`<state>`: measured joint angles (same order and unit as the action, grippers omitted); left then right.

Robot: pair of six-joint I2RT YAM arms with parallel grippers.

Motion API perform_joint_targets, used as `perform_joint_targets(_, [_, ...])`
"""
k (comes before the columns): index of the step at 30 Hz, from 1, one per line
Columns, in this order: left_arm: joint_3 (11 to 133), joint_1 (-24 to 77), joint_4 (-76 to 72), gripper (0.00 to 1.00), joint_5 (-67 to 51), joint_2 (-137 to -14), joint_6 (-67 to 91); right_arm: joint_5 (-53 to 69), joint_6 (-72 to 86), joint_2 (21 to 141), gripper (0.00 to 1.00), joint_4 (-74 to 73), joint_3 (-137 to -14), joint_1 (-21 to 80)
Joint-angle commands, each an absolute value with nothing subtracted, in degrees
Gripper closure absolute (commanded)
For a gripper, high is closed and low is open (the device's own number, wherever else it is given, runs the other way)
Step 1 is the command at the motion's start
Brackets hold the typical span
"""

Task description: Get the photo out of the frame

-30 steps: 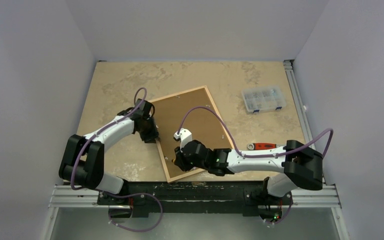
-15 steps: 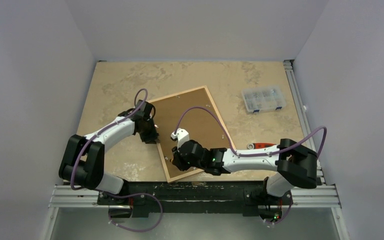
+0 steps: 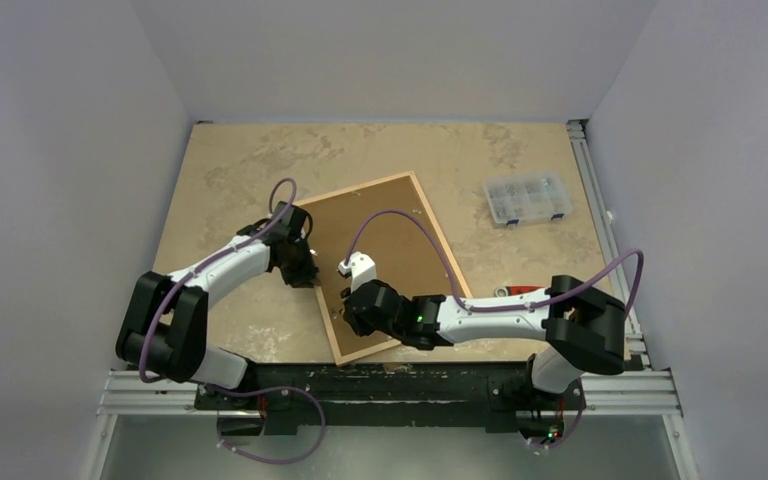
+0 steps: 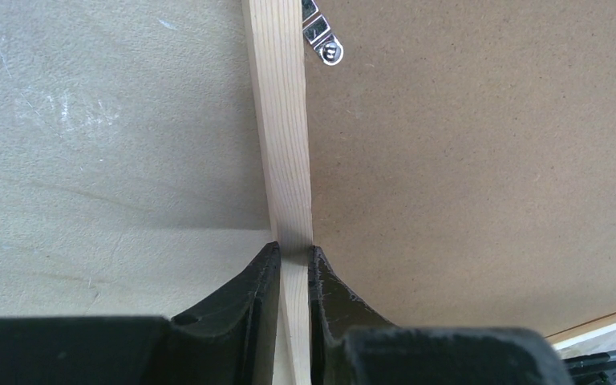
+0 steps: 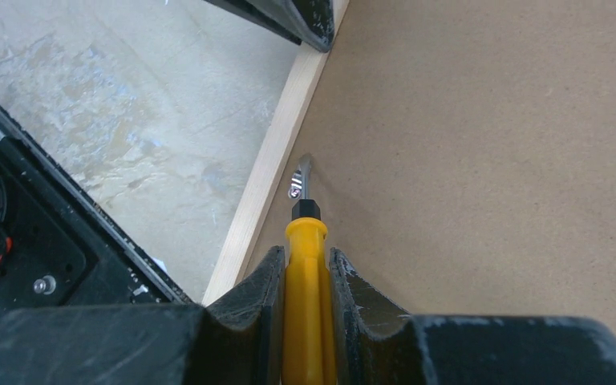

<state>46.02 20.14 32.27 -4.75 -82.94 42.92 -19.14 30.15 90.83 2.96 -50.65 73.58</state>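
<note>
From above, the frame (image 3: 360,189) lies on the table (image 3: 230,170), brown backing board (image 3: 395,250) up. Left wrist: the left gripper (image 4: 293,253) clamps its wooden rail. Right wrist: the right gripper (image 5: 305,257) pinches a yellow screwdriver (image 5: 305,237), tip at a metal tab (image 5: 298,178).

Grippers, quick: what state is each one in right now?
Left gripper: closed on the frame rail.
Right gripper: closed on a yellow screwdriver.

Mottled beige desk (image 3: 230,170). Lying flat near the middle, turned askew: frame (image 3: 360,190), back up, brown backing board (image 3: 400,250) inside its rails. Far right, well apart: clear compartment box (image 3: 528,198). Nearer, partly hidden: red-handled item (image 3: 503,292).
</note>
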Motion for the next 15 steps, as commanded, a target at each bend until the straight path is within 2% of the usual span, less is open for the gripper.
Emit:
perform_joint_targets(1, [43.53, 21.52, 30.98, 0.92, -6.28, -84.01, 43.86, -22.89, 30.81, 91.77, 1.0, 1.23, -53.67, 73.74])
perform_joint_targets(15, [43.88, 21.53, 30.57, 0.91, -7.73, -83.02, 44.2, -23.92, 29.71, 90.76, 1.0, 0.09, -55.47, 73.83])
